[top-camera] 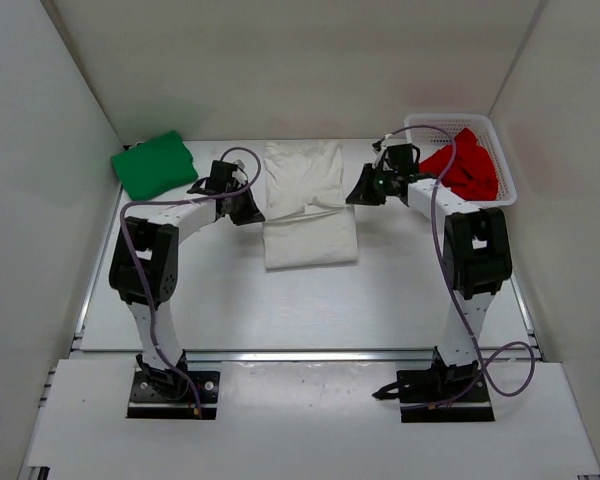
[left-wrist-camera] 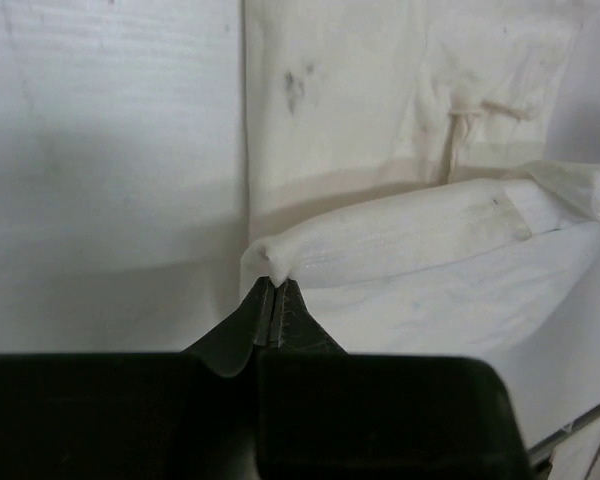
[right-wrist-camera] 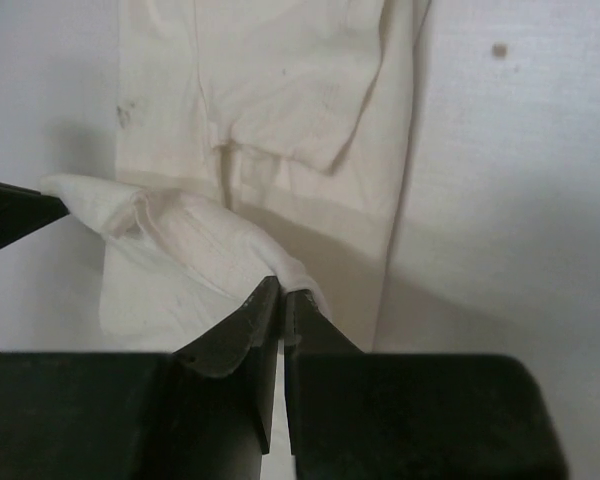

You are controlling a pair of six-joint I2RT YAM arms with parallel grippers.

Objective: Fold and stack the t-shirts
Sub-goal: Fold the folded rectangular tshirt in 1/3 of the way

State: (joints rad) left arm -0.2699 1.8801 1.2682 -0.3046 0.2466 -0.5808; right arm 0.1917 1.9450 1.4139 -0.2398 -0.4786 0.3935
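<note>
In the top view, the left arm's base (top-camera: 174, 386) and the right arm's base (top-camera: 446, 384) sit nearest the camera, bolted at the near edge of the worktop (top-camera: 280, 300). Both arms reach toward the white t-shirt (top-camera: 308, 215), which lies in the middle of the worktop and is partly folded over itself. The left fingers (top-camera: 248, 212) meet its left edge and the right fingers (top-camera: 359, 194) its right edge. The green t-shirt (top-camera: 155, 165) lies folded in the far left corner. The red t-shirt (top-camera: 465, 165) lies crumpled inside the white basket (top-camera: 450, 118) at the far right.

In the left wrist view, the left fingers (left-wrist-camera: 265, 300) are pressed together, pinching the corner of a raised fold of the white t-shirt (left-wrist-camera: 400, 250). The lower layer lies flat beyond it, with a few dark specks. The bare worktop (left-wrist-camera: 100, 150) fills the left side.

In the right wrist view, the right fingers (right-wrist-camera: 265, 302) are likewise pressed together, nipping the edge of a lifted fold of the white t-shirt (right-wrist-camera: 270, 80). The cloth sags between this point and a dark part at the left edge. The worktop (right-wrist-camera: 520, 180) shows on the right.
</note>
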